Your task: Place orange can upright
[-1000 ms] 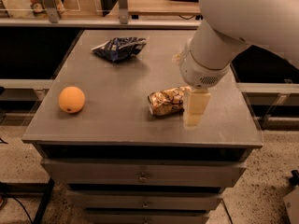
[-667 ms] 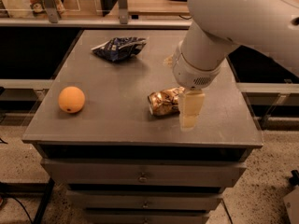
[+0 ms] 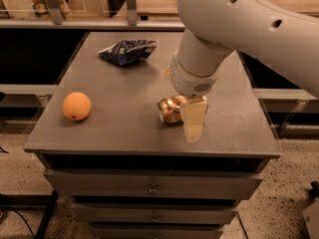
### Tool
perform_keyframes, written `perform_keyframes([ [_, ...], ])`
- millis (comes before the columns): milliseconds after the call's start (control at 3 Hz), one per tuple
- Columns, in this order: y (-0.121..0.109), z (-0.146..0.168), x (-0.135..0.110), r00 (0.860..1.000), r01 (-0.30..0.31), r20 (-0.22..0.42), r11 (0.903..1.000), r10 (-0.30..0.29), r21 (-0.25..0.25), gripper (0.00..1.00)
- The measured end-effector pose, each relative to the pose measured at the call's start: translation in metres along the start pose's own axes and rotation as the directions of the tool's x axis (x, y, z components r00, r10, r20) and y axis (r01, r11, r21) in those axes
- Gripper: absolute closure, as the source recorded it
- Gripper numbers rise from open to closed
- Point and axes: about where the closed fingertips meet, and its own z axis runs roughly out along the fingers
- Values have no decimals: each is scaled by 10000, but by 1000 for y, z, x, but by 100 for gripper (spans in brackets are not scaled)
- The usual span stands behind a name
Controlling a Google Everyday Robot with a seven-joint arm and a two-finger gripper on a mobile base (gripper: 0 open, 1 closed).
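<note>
Over near the front of the cabinet top (image 3: 124,98), my gripper (image 3: 193,126) hangs right against the orange can (image 3: 170,109), which lies on its side. It's not gripping anything. Orange fruit (image 3: 77,106) sits well left.

Your view: round smooth orange fruit (image 3: 77,106) sits front-left on the grey-topped drawer cabinet (image 3: 124,91); crumpled dark blue foil snack bag (image 3: 127,51) lies toward the rear, well apart.

Pale cream claw (image 3: 193,128) by gold-orange can (image 3: 168,109); orange fruit (image 3: 77,106), dk-blue bag (image 3: 127,51), grey table (image 3: 119,131).
</note>
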Motion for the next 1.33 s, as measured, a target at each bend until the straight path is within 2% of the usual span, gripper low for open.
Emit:
perform_keyframes([
  [333,-3,11,-5,9998,148,-143,9990,-155,-424,0],
  [667,-7,20,-5,9997,-9,-259,9966,-12,-829,0],
  [1000,-11,28,-1,9977,-525,-492,9912,468,-1214,0],
  [1333,-14,31,1,9949,-892,-595,9872,819,-1321,0],
])
